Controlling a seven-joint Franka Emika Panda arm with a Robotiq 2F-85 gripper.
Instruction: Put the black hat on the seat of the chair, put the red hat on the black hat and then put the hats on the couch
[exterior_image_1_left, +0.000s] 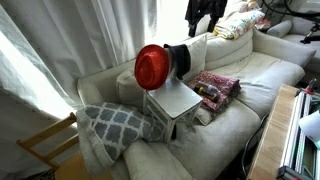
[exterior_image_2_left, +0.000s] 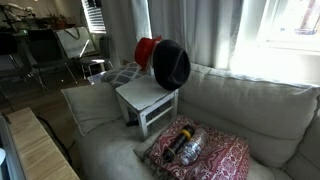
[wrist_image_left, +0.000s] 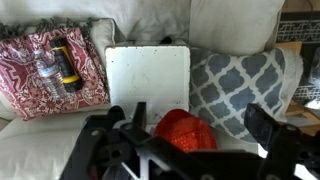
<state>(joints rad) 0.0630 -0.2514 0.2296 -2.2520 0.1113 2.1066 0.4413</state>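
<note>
- Cream-white couch (exterior_image_1_left: 270, 75) cushions carry the chair (exterior_image_1_left: 175, 100), whose seat is bare. The black hat (exterior_image_1_left: 181, 60) and the red hat (exterior_image_1_left: 152, 66) perch together on its back.
- The black hat should probably be pinched by the brim without nudging the red hat, then laid flat on the seat.
- The gripper (exterior_image_1_left: 207, 15) hangs high above, pointing down, with its jaws fully apart and empty.

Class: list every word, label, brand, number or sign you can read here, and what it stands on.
No text can be read.
The clear bottle and the yellow-and-black item on the red patterned cloth: any labels are too small and blurred to read.
The red hat, black hat and white chair: no lettering visible.
</note>
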